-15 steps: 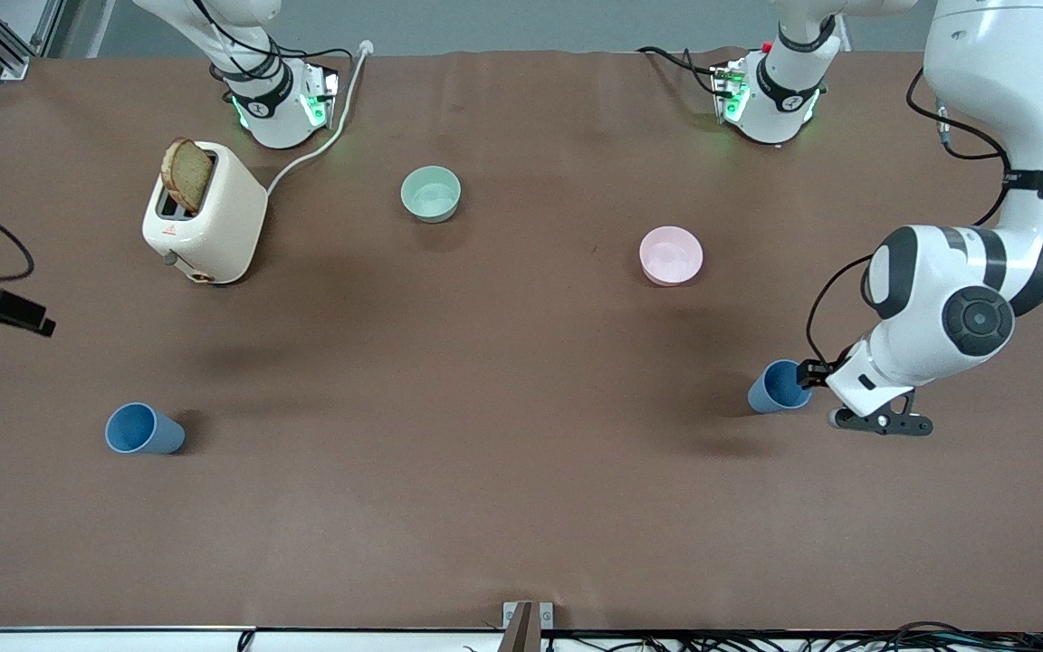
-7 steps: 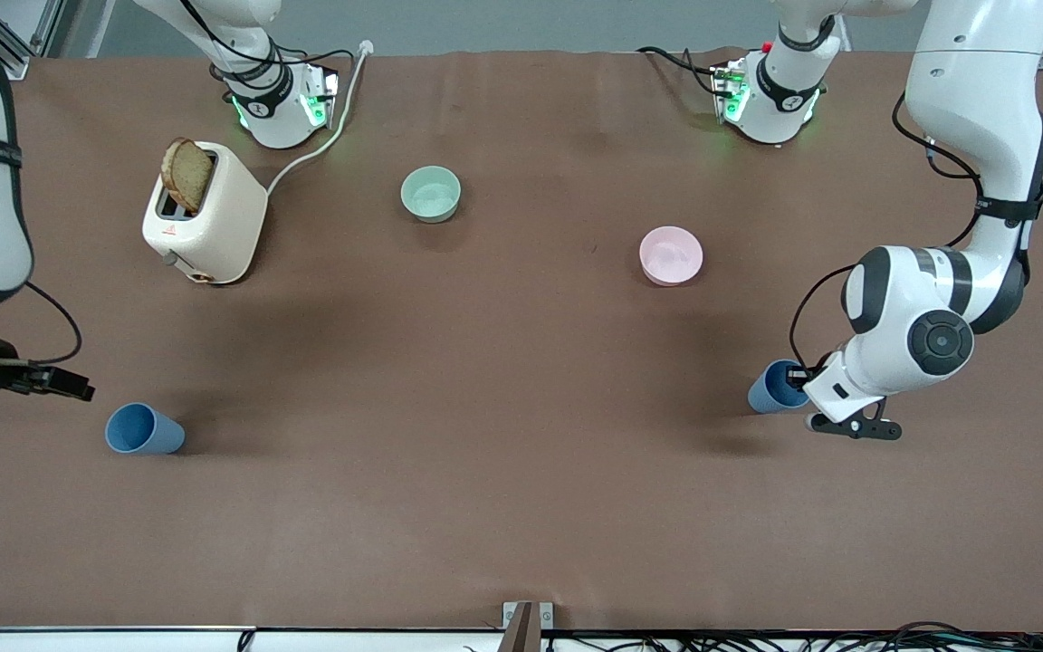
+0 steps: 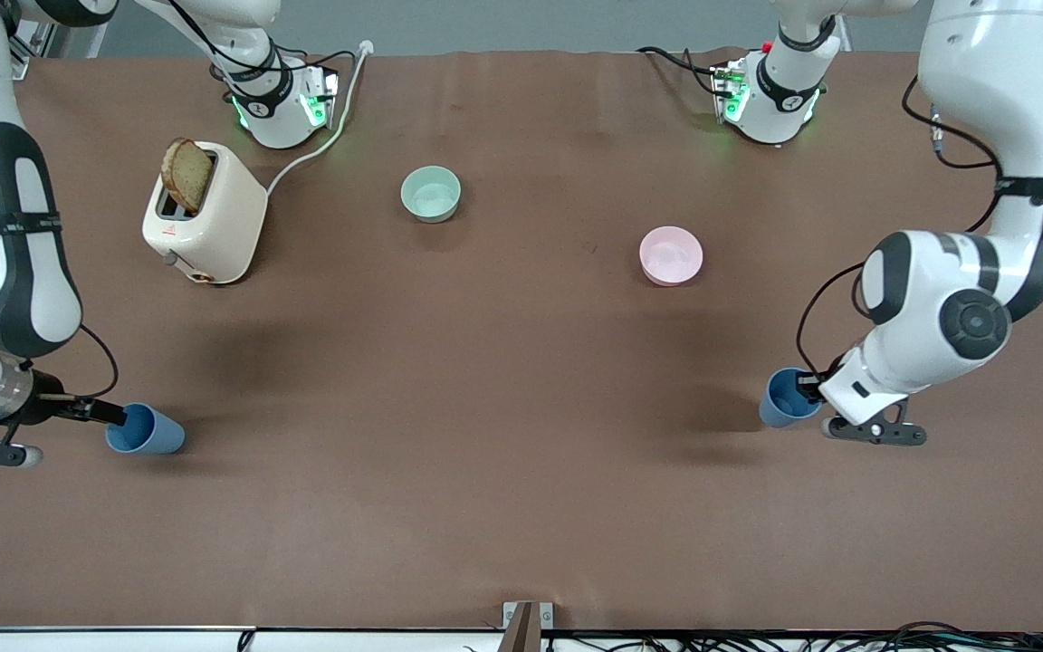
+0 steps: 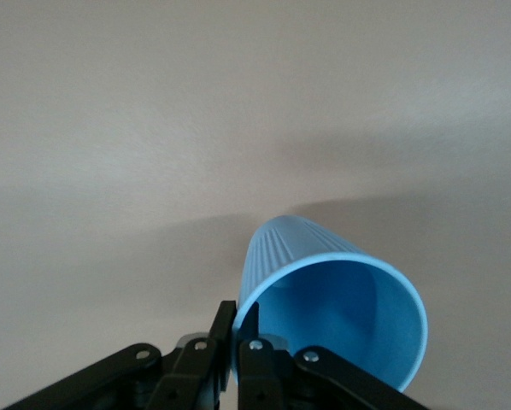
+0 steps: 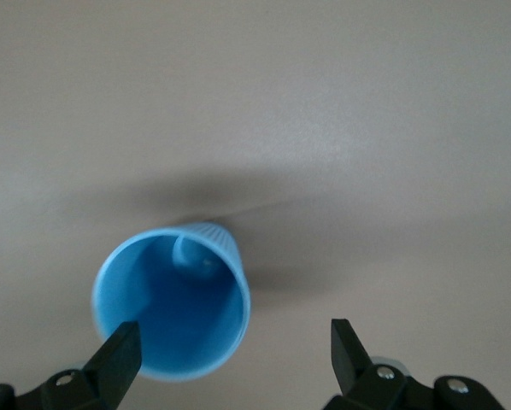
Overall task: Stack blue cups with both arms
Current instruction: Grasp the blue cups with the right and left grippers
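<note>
Left gripper (image 4: pixel 236 346) pinches a ribbed matte blue cup's (image 4: pixel 337 312) rim.

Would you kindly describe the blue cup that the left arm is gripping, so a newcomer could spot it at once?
Start at the pink bowl and move nearer the front camera, toward the left arm's end of the table. There stands a small blue cup with the left gripper shut on its rim. The other blue cup, at the right arm's end, has only the open right gripper at its rim.
</note>
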